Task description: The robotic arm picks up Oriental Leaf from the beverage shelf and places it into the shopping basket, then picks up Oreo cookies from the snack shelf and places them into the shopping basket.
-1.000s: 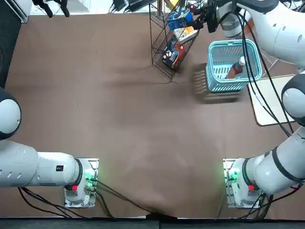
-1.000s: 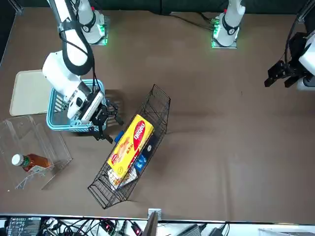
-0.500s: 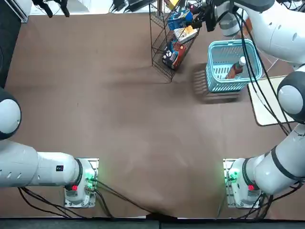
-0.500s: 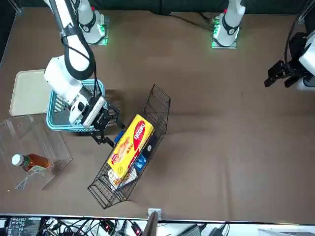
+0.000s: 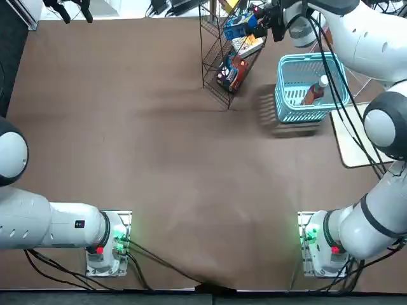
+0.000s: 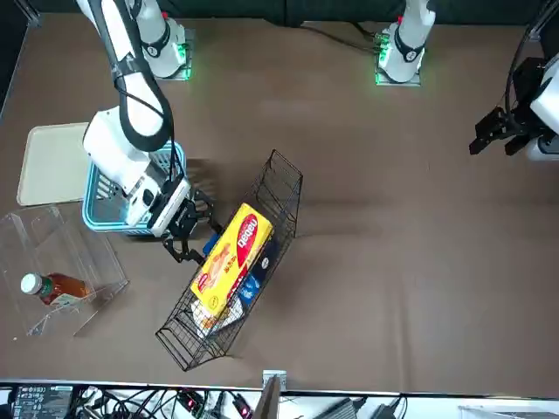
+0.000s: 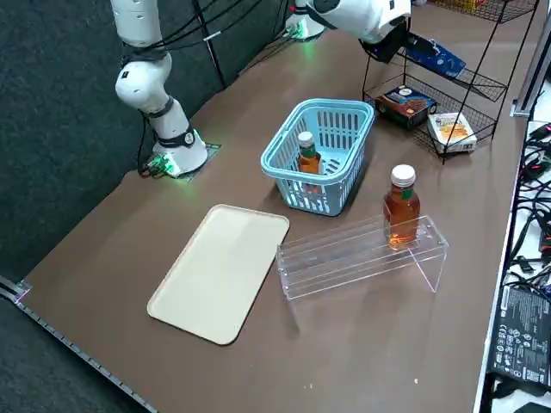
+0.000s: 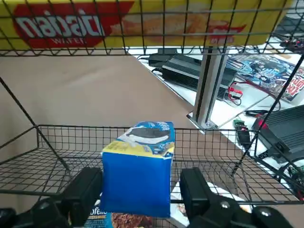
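1. While the right arm reaches across to the black rack, the right gripper is at its middle tier, by the Oreo pack.
2. Gripper state: spread wide, one finger on each side of the pack. Pack sits between them, not clamped; a gap shows on one side.
3. Oreo pack: bright blue, on the middle tier, one end facing the gripper. Not in the basket.
4. Basket: light blue, on the table, near the black rack. One tea bottle with white cap is inside.
5. Second tea bottle, also white-capped, is upright on the clear rack, toward one end.
6. Clear rack is on the table, near the basket.
7. Yellow Nabati box lies on the black rack's top tier, above the pack's tier.
8. Dark red-and-black pack and white box are on the bottom tier, apart from each other.
9. Cream tray lies flat on the table, beside the basket and clear rack.
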You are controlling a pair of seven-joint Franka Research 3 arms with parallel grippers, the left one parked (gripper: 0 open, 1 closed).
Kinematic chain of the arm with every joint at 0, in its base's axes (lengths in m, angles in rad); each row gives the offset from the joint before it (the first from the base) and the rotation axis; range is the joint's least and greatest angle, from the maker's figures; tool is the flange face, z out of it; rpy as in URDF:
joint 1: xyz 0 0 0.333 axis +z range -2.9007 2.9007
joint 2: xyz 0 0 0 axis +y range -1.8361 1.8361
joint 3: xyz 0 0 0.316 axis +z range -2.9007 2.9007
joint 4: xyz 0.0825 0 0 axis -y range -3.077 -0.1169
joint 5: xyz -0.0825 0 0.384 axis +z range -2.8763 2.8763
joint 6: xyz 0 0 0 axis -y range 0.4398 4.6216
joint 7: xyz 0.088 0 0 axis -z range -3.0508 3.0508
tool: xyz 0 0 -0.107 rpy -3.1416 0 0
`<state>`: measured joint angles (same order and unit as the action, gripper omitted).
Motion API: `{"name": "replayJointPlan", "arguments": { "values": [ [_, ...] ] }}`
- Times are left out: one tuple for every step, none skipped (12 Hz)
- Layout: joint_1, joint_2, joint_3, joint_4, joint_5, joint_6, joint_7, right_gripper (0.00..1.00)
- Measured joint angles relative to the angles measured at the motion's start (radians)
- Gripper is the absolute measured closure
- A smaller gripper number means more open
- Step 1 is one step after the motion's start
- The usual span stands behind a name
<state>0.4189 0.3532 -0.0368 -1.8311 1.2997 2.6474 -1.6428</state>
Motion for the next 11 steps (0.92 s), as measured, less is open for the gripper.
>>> {"name": "replayJointPlan", "arguments": {
  "values": [
    [0.0,0.008,0.0,0.007,0.0,0.0,0.0,0.0],
    [0.001,0.014,0.0,0.012,0.0,0.0,0.0,0.0],
    [0.001,0.019,0.0,0.016,0.0,0.0,0.0,0.0],
    [0.001,0.027,0.0,0.025,0.0,0.0,0.0,0.0],
    [0.001,0.03,0.0,0.03,0.0,0.0,0.0,0.0],
    [0.001,0.034,0.0,0.035,0.0,0.0,0.0,0.0],
    [0.002,0.037,0.0,0.039,0.0,0.0,0.0,0.0],
    [0.002,0.039,0.0,0.042,0.0,0.0,0.0,0.0],
    [0.002,0.041,0.0,0.043,0.0,0.0,0.0,0.0],
    [0.002,0.043,0.0,0.045,0.0,0.0,0.0,0.0],
    [0.003,0.045,0.0,0.046,0.0,0.0,0.0,0.0]
  ]
}}
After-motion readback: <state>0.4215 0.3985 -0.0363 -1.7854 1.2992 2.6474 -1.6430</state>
